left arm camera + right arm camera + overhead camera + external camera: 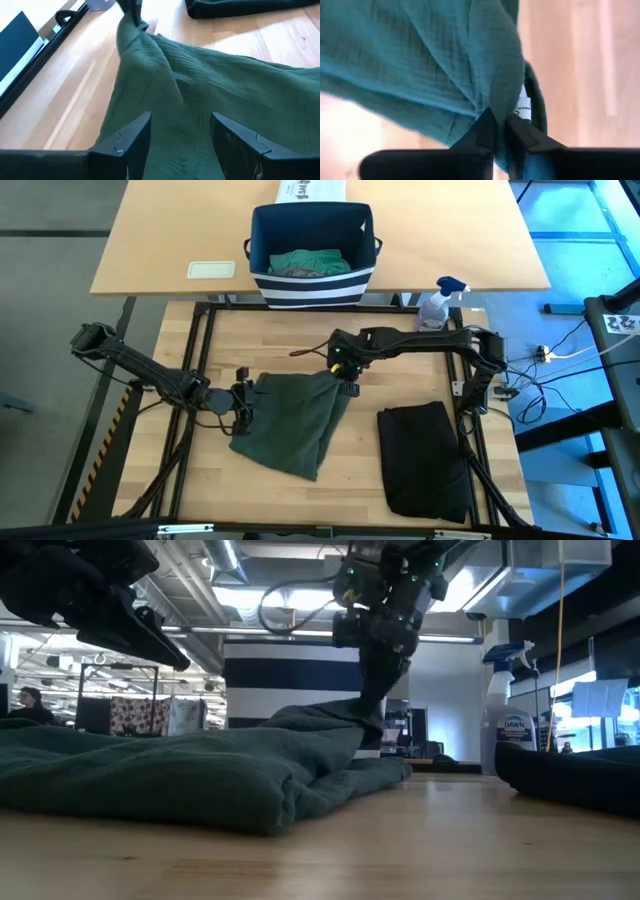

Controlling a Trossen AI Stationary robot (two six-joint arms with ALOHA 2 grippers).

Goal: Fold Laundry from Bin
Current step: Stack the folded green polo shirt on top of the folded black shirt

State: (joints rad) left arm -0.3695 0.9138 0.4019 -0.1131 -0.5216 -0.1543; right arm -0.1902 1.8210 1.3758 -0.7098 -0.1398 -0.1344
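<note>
On the wooden table [400, 470], dark green garment [295, 420] lying spread, right gripper [347, 385] pinching its raised corner with narrow jaws, left gripper [243, 402] standing open at its other edge, holding nothing, black garment [425, 460] lying apart, striped bin [310, 255] partly hiding more laundry [308, 263].

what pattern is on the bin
Dark navy with white horizontal stripes around the lower part of the bin; the high view shows it best.

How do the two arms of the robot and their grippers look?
Both arms are dark, jointed and slim, with black cables along them. The right arm shows small green lights near its wrist. The left gripper has two flat, black, angular fingers; the right gripper has black wedge-shaped fingertips.
</note>
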